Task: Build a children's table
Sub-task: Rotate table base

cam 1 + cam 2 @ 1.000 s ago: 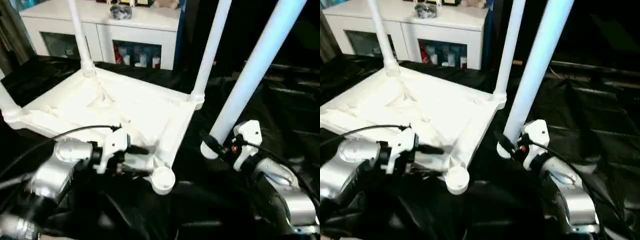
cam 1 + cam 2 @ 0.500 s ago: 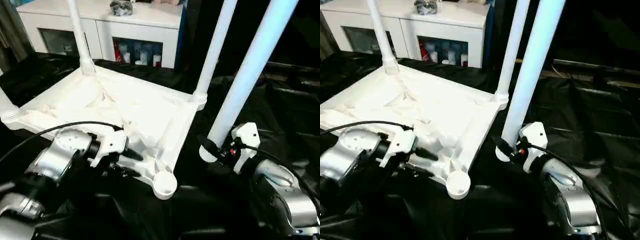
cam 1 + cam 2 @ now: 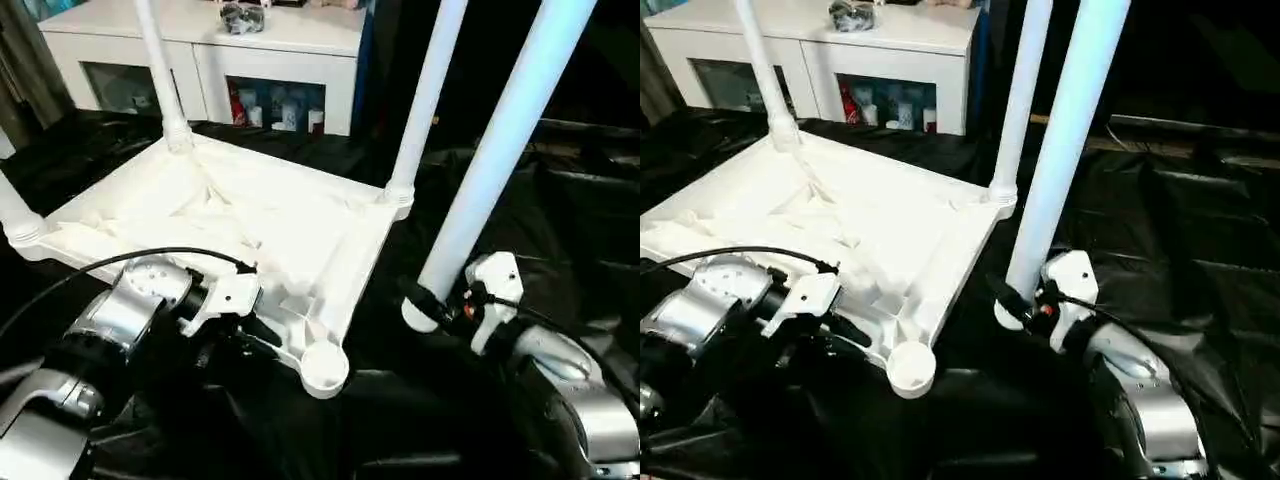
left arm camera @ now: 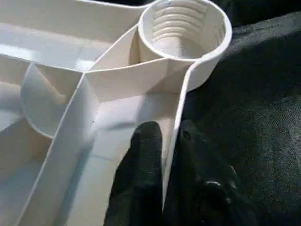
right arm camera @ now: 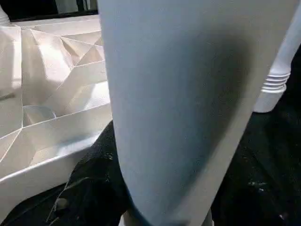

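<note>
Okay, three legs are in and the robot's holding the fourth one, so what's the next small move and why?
Probably swing the loose leg in the right gripper over the empty corner socket and lower its end in. That near corner is the one socket without a leg, its threads are open, and the left gripper is pinched on the tabletop's rim beside it, steadying the tabletop.
</note>
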{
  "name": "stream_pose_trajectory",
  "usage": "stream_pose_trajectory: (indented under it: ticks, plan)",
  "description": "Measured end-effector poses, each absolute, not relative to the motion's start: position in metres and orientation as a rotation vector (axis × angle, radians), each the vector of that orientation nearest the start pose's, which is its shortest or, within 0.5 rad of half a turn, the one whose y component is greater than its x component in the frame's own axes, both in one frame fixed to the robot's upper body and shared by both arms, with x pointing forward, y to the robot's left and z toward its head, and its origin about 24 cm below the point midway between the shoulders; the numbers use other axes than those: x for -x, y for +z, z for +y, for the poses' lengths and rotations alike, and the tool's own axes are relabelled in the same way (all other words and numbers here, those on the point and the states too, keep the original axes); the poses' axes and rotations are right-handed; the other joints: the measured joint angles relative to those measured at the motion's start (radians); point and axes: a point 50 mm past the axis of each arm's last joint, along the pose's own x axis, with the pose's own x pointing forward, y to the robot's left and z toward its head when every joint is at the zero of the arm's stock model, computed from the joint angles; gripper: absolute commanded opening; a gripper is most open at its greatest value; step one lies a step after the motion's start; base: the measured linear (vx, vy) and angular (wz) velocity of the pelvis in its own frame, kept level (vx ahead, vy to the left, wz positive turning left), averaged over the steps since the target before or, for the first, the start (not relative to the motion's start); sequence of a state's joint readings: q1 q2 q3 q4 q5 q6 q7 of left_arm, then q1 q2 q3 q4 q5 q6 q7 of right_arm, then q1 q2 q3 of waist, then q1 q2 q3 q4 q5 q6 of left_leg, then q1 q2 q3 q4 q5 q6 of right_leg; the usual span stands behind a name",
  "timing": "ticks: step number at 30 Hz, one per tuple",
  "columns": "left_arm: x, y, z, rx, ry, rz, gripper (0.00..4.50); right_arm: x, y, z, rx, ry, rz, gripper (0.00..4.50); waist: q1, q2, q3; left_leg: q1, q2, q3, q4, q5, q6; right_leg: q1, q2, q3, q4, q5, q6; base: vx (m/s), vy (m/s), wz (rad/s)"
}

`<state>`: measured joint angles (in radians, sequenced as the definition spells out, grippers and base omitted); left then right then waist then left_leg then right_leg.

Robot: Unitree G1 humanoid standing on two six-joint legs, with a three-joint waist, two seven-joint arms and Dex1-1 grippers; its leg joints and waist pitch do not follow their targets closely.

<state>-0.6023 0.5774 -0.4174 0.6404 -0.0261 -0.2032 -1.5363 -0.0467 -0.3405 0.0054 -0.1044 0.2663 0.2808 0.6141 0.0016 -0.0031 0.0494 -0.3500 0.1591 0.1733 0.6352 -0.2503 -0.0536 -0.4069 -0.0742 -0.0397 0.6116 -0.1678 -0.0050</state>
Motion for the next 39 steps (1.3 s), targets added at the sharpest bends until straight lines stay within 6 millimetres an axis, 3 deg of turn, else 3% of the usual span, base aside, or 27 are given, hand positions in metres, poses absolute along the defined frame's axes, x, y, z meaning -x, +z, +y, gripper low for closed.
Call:
stream_pose_trajectory:
  ticks: [4,9,16,21,29,33,39]
  plan:
    - [-0.295,0.058,0.175,-0.669,-1.694,0.525,0.25,-0.252,0.062,-0.174,0.039,0.65,0.157,1.93,-0.002,0.002,-0.001,0.001,0.0,0.001,-0.001,0.0,0.0,0.001,0.0,0.0,-0.001,-0.001,-0.002,0.0,0.0,0.0]
    - [-0.294,0.058,0.171,-0.607,-1.617,0.549,0.07,-0.254,0.064,-0.172,0.035,0.652,0.149,1.93,-0.021,0.002,-0.001,0.002,0.001,0.001,-0.002,0.0,0.0,0.001,0.0,0.0,0.0,-0.001,-0.002,0.0,0.0,0.0]
    - [-0.291,0.05,0.142,-0.402,-1.367,0.48,0.01,-0.264,0.075,-0.163,0.012,0.665,0.101,1.93,-0.026,-0.003,0.0,0.002,0.003,0.002,-0.002,0.0,0.0,-0.001,0.001,-0.003,-0.001,-0.002,-0.002,0.0,0.0,0.0]
    - [-0.293,0.05,0.127,-0.373,-1.222,0.431,0.01,-0.272,0.071,-0.161,-0.008,0.611,0.119,1.93,-0.014,-0.005,0.001,0.0,0.004,0.002,-0.002,0.001,0.002,-0.001,0.001,-0.004,-0.001,-0.004,-0.002,0.0,0.0,0.0]
    - [-0.29,0.049,0.115,-0.443,-1.272,0.354,0.01,-0.282,0.076,-0.153,-0.044,0.592,0.139,1.93,0.014,-0.006,0.002,0.001,0.004,0.002,-0.003,0.005,0.005,-0.001,0.0,-0.004,-0.001,-0.005,0.0,0.0,0.0,0.0]
    - [-0.29,0.049,0.116,-0.441,-1.273,0.369,0.0,-0.285,0.078,-0.147,-0.101,0.643,0.154,1.91,0.014,-0.007,0.002,0.0,0.003,0.003,-0.003,0.005,0.005,-0.001,0.0,-0.004,-0.001,-0.005,0.0,0.0,0.0,0.0]
    - [-0.292,0.05,0.116,-0.462,-1.314,0.407,0.0,-0.29,0.082,-0.13,-0.134,0.765,0.2,1.91,0.014,-0.019,0.0,-0.001,0.004,0.003,-0.005,0.006,0.004,-0.001,0.0,-0.004,-0.001,-0.006,0.0,0.0,0.0,0.0]
